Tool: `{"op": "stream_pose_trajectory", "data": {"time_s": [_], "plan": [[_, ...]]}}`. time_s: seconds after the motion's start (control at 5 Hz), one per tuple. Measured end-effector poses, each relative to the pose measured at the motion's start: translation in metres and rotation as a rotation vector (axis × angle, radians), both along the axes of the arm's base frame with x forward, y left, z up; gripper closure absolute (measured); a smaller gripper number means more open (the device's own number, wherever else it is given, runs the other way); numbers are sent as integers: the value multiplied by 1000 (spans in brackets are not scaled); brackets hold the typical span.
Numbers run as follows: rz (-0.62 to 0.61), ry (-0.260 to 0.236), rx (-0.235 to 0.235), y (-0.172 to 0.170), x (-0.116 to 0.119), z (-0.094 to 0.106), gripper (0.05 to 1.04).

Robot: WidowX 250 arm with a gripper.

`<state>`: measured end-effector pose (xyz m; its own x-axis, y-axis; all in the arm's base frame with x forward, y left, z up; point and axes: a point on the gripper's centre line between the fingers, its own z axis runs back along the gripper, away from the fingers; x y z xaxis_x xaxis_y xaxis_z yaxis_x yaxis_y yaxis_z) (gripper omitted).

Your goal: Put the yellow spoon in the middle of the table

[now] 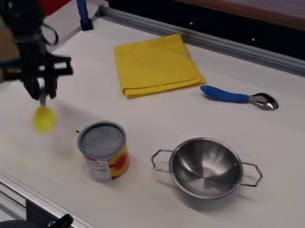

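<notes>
The black gripper (pixel 42 94) hangs over the left part of the table (pixel 155 120), to the upper left of the can. It is shut on the grey handle of the yellow spoon (pixel 44 119). The spoon points down, its yellow bowl lowest, held above the white surface.
A closed can with a flat grey lid stands right of and below the spoon. A steel pot (pixel 207 168) with two handles sits at the lower right. A folded yellow cloth (pixel 156 64) lies toward the back, and a blue-handled spoon (pixel 229 95) lies to its right.
</notes>
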<state>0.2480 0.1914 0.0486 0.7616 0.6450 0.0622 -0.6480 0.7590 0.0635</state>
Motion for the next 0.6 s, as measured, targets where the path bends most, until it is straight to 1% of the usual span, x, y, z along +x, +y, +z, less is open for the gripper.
{"op": "stream_pose_trajectory", "data": {"time_s": [0.2, 0.4, 0.6], "plan": [[-14, -59, -9, -1, 22, 27, 808], [-140, -80, -23, -20, 41, 34, 808], [-305, -79, -61, -63, 60, 36, 808]]}}
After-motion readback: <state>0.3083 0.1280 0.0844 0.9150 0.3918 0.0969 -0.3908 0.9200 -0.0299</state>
